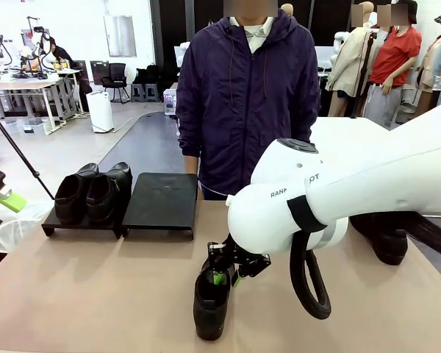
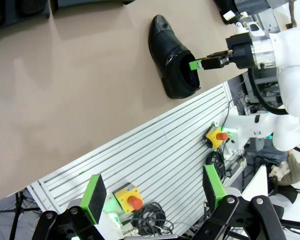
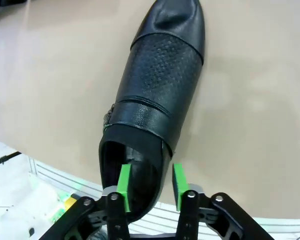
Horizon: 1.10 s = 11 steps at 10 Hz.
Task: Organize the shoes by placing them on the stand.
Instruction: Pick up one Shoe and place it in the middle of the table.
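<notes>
R claw is down at the heel end of 1 black shoe, jaws partly apart & straddling the collar's side wall. 1 green pad sits inside the opening, the other just outside the leather. A dark gap shows btw the inner pad & the wall, so the grip looks released, not clenched. Shoe lies flat on its sole on the tan tabletop, toe pointing straight away from the claw, heel under it. Front view: same R claw hangs off the white arm over that shoe, near the robot's edge of the tabletop, approx mid-width.

Beyond the R claw & off to its left is the black stand. 2 shoes sit side by side on the stand's far-left part, toes away from the robot; the part nearer the claw is bare. 4th shoe lies on the tabletop to the claw's right, partly hidden behind the arm. Person in a dark jacket stands across the tabletop, past the stand.

L claw is wide open w/ nothing btw its pads, hovering off the tabletop edge over a white slatted panel w/ red stop buttons. From it, the shoe & R claw lie well ahead, on the tabletop.
</notes>
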### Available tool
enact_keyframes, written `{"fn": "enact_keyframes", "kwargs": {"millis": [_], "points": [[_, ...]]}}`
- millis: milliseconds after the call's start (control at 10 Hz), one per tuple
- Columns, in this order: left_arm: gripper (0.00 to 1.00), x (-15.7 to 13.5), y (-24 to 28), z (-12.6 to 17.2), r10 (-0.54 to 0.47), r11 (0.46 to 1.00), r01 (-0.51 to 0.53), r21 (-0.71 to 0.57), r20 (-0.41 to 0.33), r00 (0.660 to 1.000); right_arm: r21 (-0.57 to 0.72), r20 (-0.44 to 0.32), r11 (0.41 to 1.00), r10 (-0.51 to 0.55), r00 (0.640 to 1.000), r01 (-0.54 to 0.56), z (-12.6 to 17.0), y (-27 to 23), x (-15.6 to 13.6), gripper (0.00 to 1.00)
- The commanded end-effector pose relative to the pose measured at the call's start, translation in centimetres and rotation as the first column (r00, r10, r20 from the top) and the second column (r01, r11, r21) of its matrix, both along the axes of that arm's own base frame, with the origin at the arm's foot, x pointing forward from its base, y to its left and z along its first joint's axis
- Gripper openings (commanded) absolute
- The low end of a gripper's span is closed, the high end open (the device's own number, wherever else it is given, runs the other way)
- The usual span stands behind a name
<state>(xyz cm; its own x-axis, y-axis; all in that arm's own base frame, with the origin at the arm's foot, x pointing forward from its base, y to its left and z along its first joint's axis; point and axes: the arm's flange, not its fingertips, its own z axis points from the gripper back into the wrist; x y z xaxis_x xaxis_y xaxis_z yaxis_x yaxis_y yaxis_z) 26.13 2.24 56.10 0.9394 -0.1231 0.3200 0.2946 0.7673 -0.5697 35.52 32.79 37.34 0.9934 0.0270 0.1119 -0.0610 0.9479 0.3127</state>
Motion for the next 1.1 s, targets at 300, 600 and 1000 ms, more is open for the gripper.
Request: {"fn": "enact_keyframes", "kwargs": {"millis": [300, 600, 1000], "points": [[1.0, -0.2, 0.3, 0.2, -0.003, 1.0, 0.003, 0.009, -0.006, 1.0, 0.056, -0.077, 0.993, 0.108, 0.991, -0.104, 11.0, -9.6, -4.6, 1.0], [1.0, -0.2, 0.3, 0.2, -0.003, 1.0, 0.003, 0.009, -0.006, 1.0, 0.039, -0.052, 0.957, 0.289, 0.956, -0.288, 17.1, -22.7, -7.5, 1.0], [1.0, -0.2, 0.3, 0.2, -0.003, 1.0, 0.003, 0.009, -0.006, 1.0, 0.167, 0.152, 0.979, 0.088, 0.984, -0.113, 20.2, -35.6, -14.9, 1.0]]}}
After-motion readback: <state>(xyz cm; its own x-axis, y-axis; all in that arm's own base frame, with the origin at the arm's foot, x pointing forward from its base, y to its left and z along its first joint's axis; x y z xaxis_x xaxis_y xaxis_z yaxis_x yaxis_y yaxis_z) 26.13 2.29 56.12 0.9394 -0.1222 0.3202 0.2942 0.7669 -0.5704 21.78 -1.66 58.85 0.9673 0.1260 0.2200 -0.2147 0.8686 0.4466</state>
